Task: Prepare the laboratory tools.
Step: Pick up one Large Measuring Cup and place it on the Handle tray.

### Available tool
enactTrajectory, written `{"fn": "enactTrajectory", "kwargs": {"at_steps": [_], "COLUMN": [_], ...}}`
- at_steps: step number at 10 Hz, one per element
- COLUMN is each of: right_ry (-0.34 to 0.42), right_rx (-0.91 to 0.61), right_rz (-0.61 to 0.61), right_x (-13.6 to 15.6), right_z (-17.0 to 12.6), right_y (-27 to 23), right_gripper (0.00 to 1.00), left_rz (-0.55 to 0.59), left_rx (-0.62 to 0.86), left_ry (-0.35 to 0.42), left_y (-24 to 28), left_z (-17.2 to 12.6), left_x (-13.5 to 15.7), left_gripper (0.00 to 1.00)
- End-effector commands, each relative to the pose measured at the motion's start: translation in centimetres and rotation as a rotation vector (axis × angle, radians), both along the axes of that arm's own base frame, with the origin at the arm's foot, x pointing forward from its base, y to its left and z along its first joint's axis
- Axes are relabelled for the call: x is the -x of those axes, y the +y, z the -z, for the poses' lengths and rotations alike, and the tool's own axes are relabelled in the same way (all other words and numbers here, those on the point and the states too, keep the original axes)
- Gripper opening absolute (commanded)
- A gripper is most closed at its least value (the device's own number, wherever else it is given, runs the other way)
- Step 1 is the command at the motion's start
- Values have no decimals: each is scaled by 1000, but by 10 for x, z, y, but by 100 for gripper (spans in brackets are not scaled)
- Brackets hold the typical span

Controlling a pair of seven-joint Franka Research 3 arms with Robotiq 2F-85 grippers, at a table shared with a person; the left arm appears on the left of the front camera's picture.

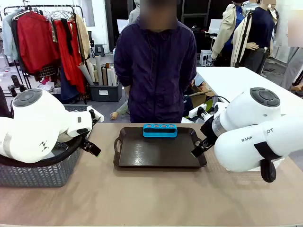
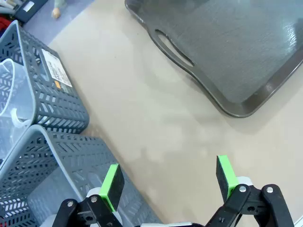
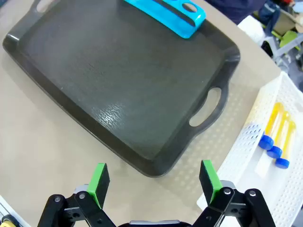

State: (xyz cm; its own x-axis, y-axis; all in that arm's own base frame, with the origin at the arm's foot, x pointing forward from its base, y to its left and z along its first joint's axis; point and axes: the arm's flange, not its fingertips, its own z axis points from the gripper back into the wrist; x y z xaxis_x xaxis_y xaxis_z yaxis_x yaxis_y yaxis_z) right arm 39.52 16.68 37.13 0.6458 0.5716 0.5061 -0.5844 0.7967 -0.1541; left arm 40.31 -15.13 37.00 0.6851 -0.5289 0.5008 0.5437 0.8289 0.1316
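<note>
Both claws idle, nothing picked yet. Left claw (image 2: 168,170): spread wide, nothing between the pads, hanging over bare table off the tray's (image 1: 142,158) left end. Right claw (image 3: 153,165): also spread and not gripping, just off the tray's right near corner.

Tray is bare except for the blue rack (image 1: 160,130) at its far edge, in front of the person (image 1: 155,71).

Tubes (image 3: 276,137): three, lying side by side in the white lattice basket (image 3: 236,156) just past the tray's right handle. Beaker (image 2: 14,94): looks like the clear thing in the grey mesh basket (image 2: 57,101) off the tray's left end.

Risks as I see them:
- Tubes are packed together, so pinching one likely shoves or rolls the others.
- A finger could catch the lattice wall on the way in.
- The rack looks light; an off-centre insert could tip it.
- The beaker's clear wall is hard to judge, so a grip could slip.
</note>
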Motion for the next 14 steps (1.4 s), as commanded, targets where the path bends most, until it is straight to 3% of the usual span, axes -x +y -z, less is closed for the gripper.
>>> {"fn": "enactTrajectory", "kwargs": {"at_steps": [1,14], "right_ry": [0,0], "right_rx": [0,0], "right_rz": [0,0], "right_x": [0,0], "right_z": [0,0], "right_y": [0,0], "right_gripper": [100,100], "left_rz": [0,0], "left_rx": [0,0], "left_ry": [0,0], "left_y": [0,0], "left_z": [0,0], "left_x": [0,0], "left_gripper": [100,100]}}
